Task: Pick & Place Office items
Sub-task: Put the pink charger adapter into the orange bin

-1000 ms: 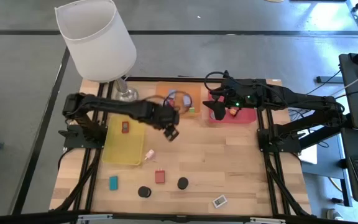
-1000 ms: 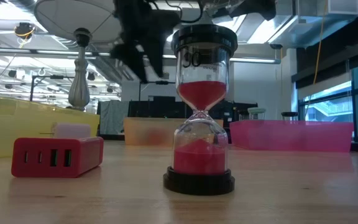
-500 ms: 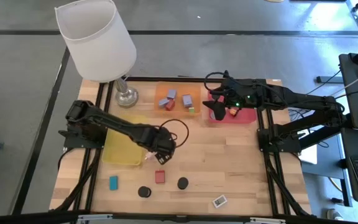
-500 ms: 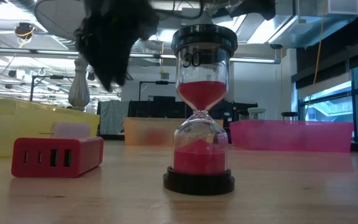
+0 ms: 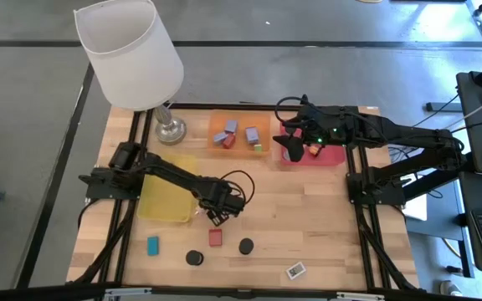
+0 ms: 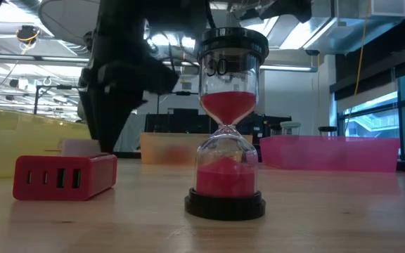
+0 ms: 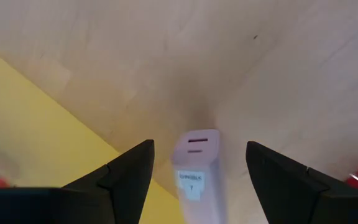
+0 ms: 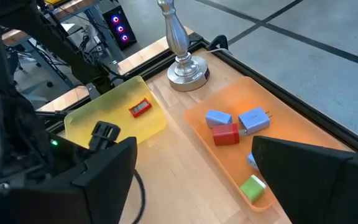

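My left pincer (image 7: 194,163) has dropped from the orange tray, fingers spread astride the pale lavender plastic block (image 7: 197,168), ready to grasp.

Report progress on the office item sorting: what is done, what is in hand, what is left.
Done: blocks lie in the orange tray and one red piece in the yellow tray.
In hand: the left gripper, open, hangs over the pink piece beside the yellow tray; not gripped.
Left on the table: red block, teal block, two black discs, white tag. The right gripper waits over the red tray.
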### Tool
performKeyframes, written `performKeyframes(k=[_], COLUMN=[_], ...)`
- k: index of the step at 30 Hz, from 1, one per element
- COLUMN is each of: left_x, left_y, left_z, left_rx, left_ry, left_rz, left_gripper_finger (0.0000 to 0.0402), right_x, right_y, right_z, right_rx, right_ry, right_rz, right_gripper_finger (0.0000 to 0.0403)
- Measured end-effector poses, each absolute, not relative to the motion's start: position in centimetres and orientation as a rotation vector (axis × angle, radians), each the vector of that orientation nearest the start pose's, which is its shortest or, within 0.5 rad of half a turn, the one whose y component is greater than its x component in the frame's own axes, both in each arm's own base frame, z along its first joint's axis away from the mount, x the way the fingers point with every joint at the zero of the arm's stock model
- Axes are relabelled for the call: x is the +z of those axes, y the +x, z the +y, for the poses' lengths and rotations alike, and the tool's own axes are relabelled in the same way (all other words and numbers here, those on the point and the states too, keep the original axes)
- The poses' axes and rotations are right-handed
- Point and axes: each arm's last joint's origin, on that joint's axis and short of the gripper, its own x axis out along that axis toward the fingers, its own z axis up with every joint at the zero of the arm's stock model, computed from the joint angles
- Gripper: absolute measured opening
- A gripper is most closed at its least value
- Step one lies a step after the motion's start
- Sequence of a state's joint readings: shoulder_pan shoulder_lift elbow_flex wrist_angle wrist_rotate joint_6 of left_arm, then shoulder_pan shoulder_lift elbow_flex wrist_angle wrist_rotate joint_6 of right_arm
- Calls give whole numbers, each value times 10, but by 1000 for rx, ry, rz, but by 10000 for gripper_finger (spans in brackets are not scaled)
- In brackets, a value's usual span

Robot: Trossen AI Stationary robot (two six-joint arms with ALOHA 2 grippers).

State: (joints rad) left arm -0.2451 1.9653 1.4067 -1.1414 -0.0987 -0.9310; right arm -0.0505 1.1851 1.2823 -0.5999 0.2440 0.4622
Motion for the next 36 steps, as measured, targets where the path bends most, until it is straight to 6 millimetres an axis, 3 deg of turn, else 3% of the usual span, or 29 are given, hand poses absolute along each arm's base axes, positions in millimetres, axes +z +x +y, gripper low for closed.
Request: performKeyframes(k=[6, 12, 22, 25, 30, 36], left_x=[158, 157, 158, 158, 173, 215], left_y=[339, 338, 337, 336, 338, 343], left_z=[-85, -88, -87, -85, -78, -50], left_rx=[641, 633, 621, 604, 547, 547], left_ry=[-440, -440, -433, -425, -445, -422], left_rz=[1651, 1664, 1689, 1707, 1650, 1358], left_gripper_finger=[251, 242, 120, 113, 117, 127], right_x=[385, 385, 385, 385, 385, 385], right_y=[242, 242, 242, 242, 242, 242], right_z=[-19, -19, -19, -19, -19, -19], right_rx=[-398, -401, -400, -401, -400, -401], right_ry=[399, 398, 398, 398, 399, 399], right_rz=[426, 425, 425, 425, 425, 425], right_gripper_finger=[322, 322, 322, 322, 322, 322])
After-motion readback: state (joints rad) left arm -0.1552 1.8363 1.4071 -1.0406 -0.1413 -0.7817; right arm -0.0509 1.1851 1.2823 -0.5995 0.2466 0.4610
